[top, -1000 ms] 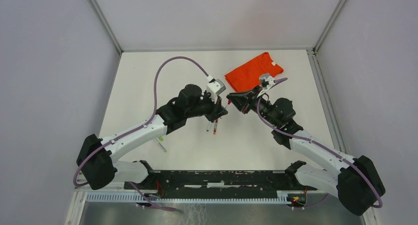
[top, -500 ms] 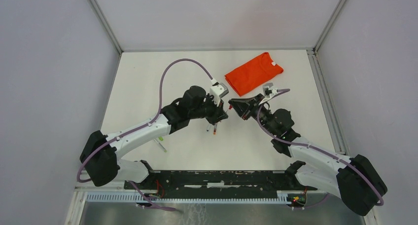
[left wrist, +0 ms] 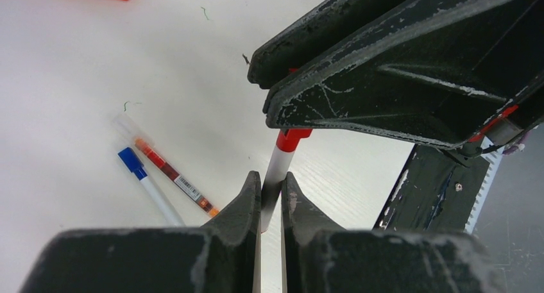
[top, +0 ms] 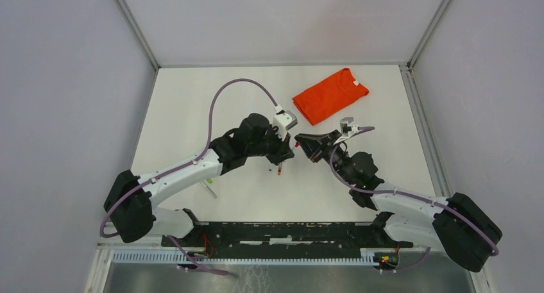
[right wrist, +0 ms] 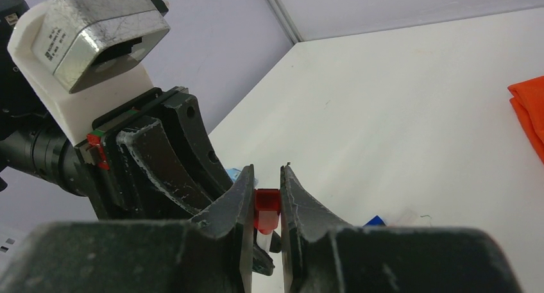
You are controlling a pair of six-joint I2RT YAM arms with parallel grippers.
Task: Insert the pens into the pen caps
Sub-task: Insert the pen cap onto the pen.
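White table (top: 192,113), red pen (left wrist: 276,171) in left claw (left wrist: 271,181), cap (right wrist: 266,211) in right claw (right wrist: 267,172)

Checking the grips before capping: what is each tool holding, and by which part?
The left tool pinches a pen by its white barrel, partway along. The right tool clamps a red cap across its sides.

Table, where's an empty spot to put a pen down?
The table is bare left of the orange shirt and right of the right gripper. It's crowded in the middle, where the left gripper meets it above two loose pens.
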